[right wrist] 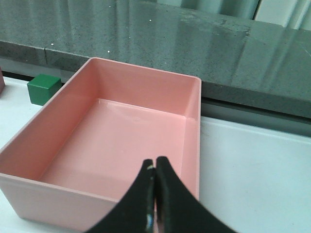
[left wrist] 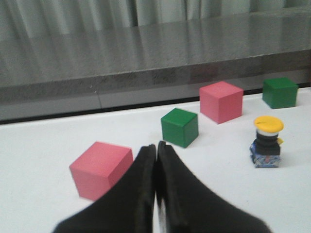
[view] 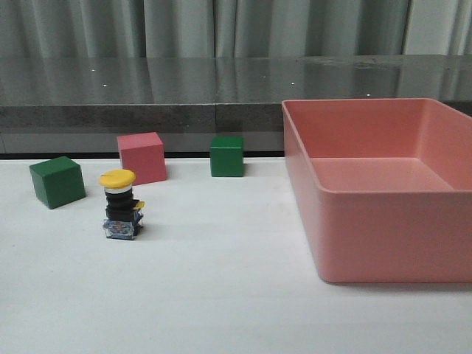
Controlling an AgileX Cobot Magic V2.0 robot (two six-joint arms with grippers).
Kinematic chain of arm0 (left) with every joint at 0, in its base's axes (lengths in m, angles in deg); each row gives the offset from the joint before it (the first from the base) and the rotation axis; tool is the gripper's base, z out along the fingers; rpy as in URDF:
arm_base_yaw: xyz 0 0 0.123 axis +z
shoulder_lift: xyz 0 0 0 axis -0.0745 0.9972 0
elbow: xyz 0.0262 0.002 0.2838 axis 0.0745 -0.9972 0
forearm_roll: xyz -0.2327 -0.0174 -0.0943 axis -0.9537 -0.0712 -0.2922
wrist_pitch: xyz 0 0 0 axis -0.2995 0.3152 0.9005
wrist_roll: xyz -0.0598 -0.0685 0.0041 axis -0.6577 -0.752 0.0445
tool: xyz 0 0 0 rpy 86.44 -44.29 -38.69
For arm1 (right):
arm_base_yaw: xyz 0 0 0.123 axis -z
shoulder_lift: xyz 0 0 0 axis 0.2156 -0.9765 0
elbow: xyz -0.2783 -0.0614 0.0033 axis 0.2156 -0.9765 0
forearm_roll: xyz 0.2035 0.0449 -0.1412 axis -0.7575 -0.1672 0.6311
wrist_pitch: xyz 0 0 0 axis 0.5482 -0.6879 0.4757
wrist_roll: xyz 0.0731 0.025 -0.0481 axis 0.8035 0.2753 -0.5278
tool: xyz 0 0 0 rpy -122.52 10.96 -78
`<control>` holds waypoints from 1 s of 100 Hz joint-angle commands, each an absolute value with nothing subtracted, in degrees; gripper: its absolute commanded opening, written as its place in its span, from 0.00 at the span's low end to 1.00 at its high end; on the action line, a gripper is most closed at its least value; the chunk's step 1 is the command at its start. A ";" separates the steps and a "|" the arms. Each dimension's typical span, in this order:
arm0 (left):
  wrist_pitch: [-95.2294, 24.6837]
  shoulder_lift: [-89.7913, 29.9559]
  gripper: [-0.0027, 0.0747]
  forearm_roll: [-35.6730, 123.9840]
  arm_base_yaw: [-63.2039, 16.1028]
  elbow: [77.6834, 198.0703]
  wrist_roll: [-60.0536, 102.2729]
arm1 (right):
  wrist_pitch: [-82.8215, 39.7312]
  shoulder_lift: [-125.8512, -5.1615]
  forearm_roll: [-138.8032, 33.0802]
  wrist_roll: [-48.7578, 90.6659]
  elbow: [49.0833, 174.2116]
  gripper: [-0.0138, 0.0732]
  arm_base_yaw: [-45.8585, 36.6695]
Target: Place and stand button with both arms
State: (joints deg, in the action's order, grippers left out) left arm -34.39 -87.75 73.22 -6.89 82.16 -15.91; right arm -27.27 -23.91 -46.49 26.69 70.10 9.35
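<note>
Button (view: 119, 204) upright on worktop (view: 221, 280), near green cube (view: 57, 181). Likely light, rigid, top-heavy; smooth cap slippery, so grip black body. Left pincer (left wrist: 155, 150) and right pincer (right wrist: 154, 167) clenched, empty.

One button (view: 119, 203). Two green cubes (view: 57, 181) (view: 226, 155). Two pink cubes, one (view: 141, 157) seen from the front, the other (left wrist: 101, 169) only from the left wrist. One pink bin (view: 383, 221). Two tools (left wrist: 156, 153) (right wrist: 155, 167).
</note>
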 commanded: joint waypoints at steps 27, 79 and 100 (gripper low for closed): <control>-41.54 -89.58 0.01 74.79 -3.70 78.55 -21.11 | -23.07 -24.36 -46.90 26.77 71.62 0.07 9.79; -39.70 -89.58 0.01 74.79 -3.70 77.92 -21.11 | -23.07 -24.36 -46.90 26.77 71.62 0.07 9.79; -39.70 -89.58 0.01 74.79 -3.70 77.92 -21.11 | -23.01 -24.24 -46.84 26.77 71.08 0.07 9.79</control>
